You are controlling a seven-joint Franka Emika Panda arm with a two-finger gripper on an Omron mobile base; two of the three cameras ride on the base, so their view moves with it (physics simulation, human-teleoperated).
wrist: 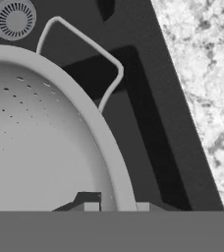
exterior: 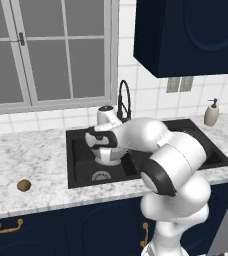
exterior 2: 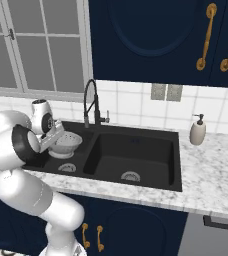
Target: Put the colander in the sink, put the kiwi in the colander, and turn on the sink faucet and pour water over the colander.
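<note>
In the hand view we see the hand (wrist: 115,207) pinched narrowly on the rim of the colander (wrist: 45,142), one fingertip inside the bowl and one outside it. The bowl's perforated inner wall lies to the left, and a thin wire handle loops out from the rim toward the upper centre. Beyond it we find the black floor of the sink (wrist: 148,123), with a round silver drain (wrist: 14,18) at the upper left and a strip of marble desk (wrist: 202,78) at the right.

In the left base view the colander (exterior: 107,155) hangs in the sink's (exterior: 81,160) left basin, behind the drain (exterior: 101,175), with the hand (exterior: 103,145) over it. The right base view shows the colander (exterior 2: 66,144) at the back of that basin, below and left of the sink faucet (exterior 2: 91,102).

The kiwi (exterior: 24,186) rests on the desk (exterior: 31,155), left of the sink and well apart from it. A soap dispenser (exterior 2: 198,131) stands on the desk to the right of the sink.
</note>
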